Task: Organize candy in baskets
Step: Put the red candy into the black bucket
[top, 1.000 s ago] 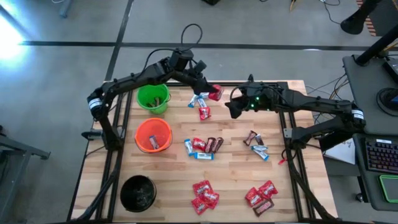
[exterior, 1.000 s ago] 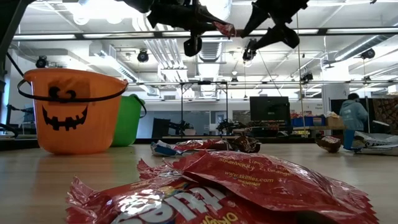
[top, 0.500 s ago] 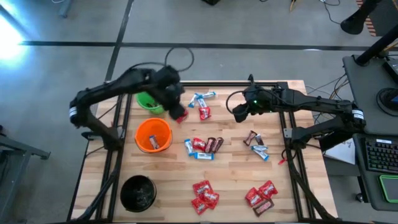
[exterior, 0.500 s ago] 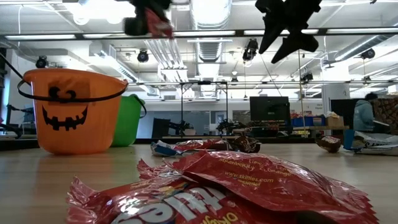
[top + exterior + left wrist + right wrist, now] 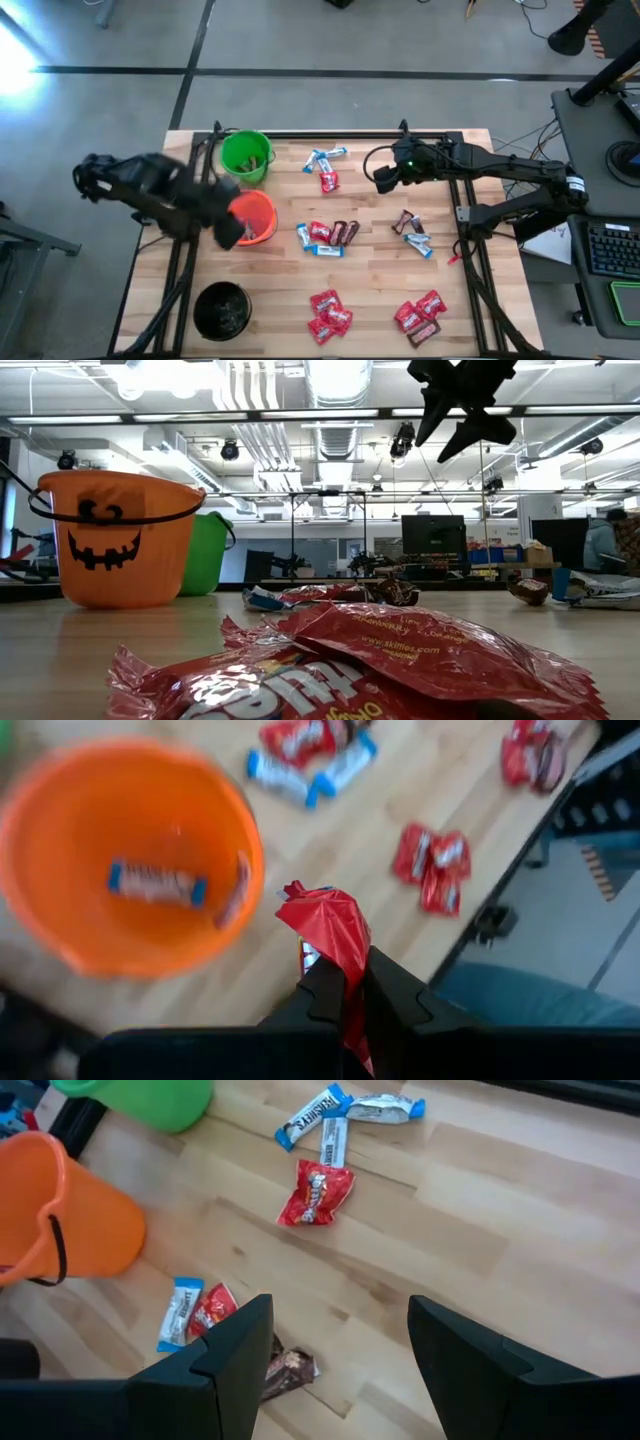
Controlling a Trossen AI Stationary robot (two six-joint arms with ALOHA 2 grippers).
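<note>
Three buckets stand along the table's left side: green (image 5: pixel 245 155), orange (image 5: pixel 258 212) and black (image 5: pixel 222 308). The orange one (image 5: pixel 90 800) holds a blue-and-white candy (image 5: pixel 157 883) and a dark one (image 5: pixel 237 890). My left gripper (image 5: pixel 224 228) hangs blurred at the orange bucket's near-left rim, shut on a red candy (image 5: pixel 325 920). Loose candy lies on the wood: a red piece (image 5: pixel 328 181), blue-and-white pieces (image 5: pixel 322 158), and mixed clusters (image 5: pixel 325 235) (image 5: pixel 412 230). My right gripper (image 5: pixel 383 180) hangs open above the table's far middle, holding nothing. My left gripper pinches the red candy between its two fingers (image 5: pixel 390 995). The fingers have one end of the wrapper (image 5: pixel 350 970), and the crumpled rest sticks out past the fingertips. They slant downward. The candy is lifted clear of the table, beside the orange bucket's rim.
More red and dark candy lies near the front edge (image 5: pixel 328 313) (image 5: pixel 420 315). A red wrapper (image 5: pixel 380 660) lies right before the low camera. Bare wood (image 5: pixel 500 1210) lies below my right gripper.
My left gripper has swung fast from the table's far middle toward the left and near side, past the green bucket to the orange bucket, turning as it went and carrying the red candy. My right gripper has tipped a little further down in place.
</note>
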